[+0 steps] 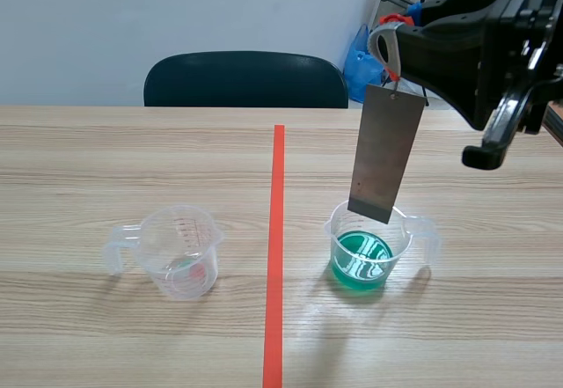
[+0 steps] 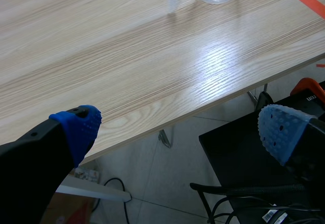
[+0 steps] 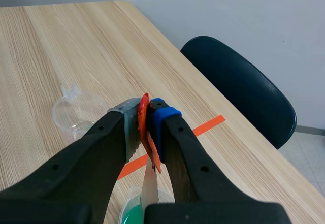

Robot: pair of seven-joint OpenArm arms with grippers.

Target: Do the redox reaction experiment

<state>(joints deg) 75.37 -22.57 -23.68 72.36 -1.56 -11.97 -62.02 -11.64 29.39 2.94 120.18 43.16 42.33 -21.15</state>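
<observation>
Two cups flanked the tape line (image 1: pixel 277 230): the empty cup (image 1: pixel 180 252) left, the green cup (image 1: pixel 362 260) right. The right gripper (image 3: pixel 144 127) pinched the plate (image 1: pixel 385 155) by its orange tag (image 3: pixel 144 113), and the plate hung just above the green cup. A swing might catch the rim and spill it. The left gripper (image 2: pixel 180 130) sat spread off the table's (image 1: pixel 132 159) edge. The table was pale wood; a chair (image 1: pixel 246 78) and wall (image 1: pixel 176 10) lay far.

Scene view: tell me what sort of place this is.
Probably an office room used for a bench experiment: wooden table, chair behind it, beaker of green liquid under a hanging metal strip.
</observation>
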